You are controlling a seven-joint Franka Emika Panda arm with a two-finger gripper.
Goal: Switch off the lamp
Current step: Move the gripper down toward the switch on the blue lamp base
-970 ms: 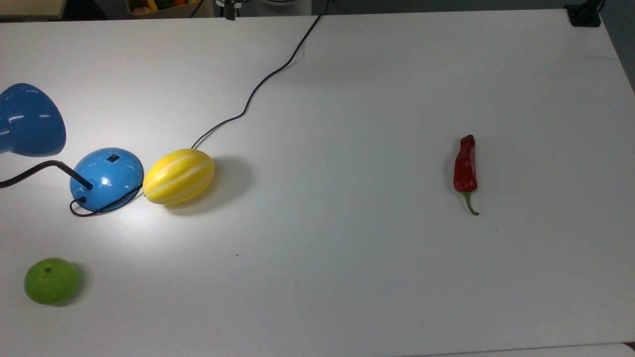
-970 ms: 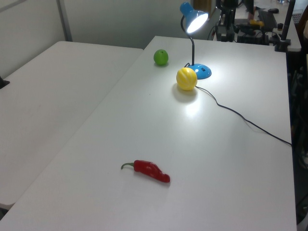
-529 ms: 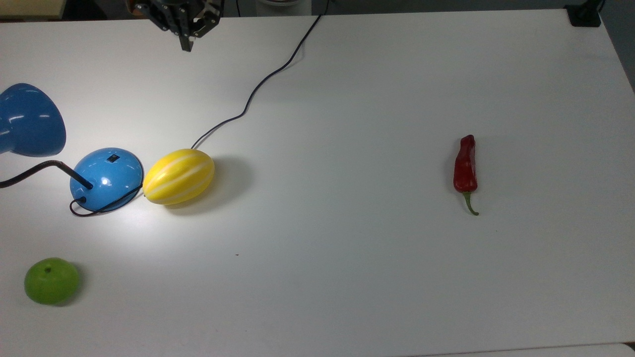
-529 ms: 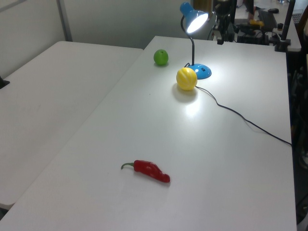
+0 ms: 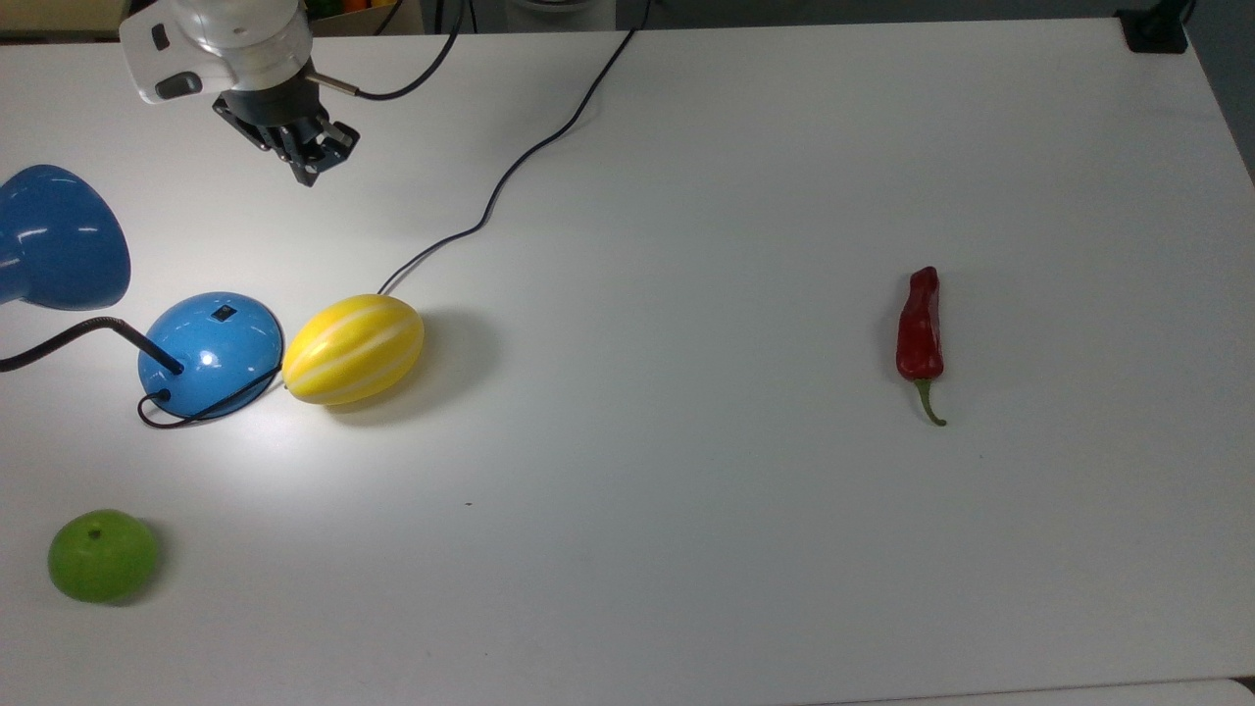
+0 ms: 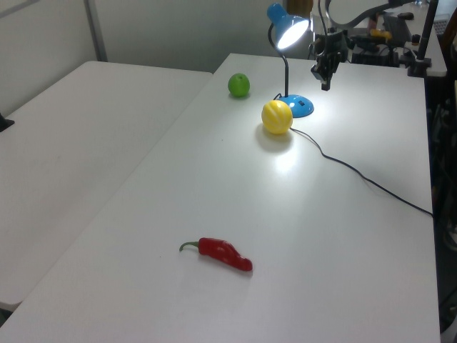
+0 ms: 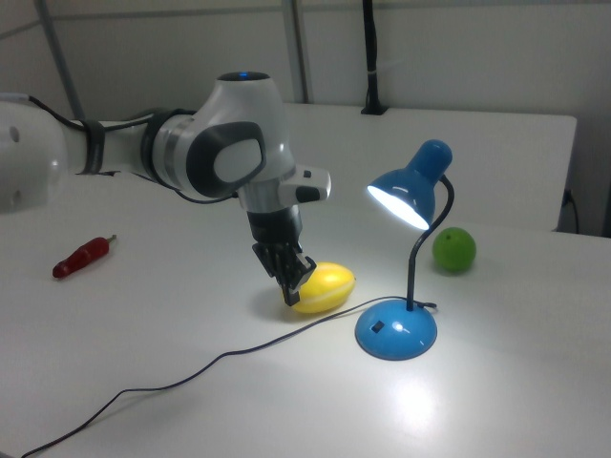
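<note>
Approach step: lamp (image 5: pixel 208 351) lit, base beside melon (image 5: pixel 354 349) at the top view's left. Our gripper (image 5: pixel 306 175) hangs above the table, fingers nearly together, holding nothing. Next we need to descend onto 1 switch (image 5: pixel 225 314).

A lab — robot arm (image 7: pixel 191 157) over a bare white table (image 5: pixel 686 539); toy produce as props.

A broad white desk (image 5: pixel 745 549) fills the room's middle, and in the left view a second white table (image 6: pixel 64 157) stands just beside it on the left view's left. Pale walls (image 7: pixel 458 48) rise behind, crossed by thin upright poles (image 7: pixel 296 52).
</note>
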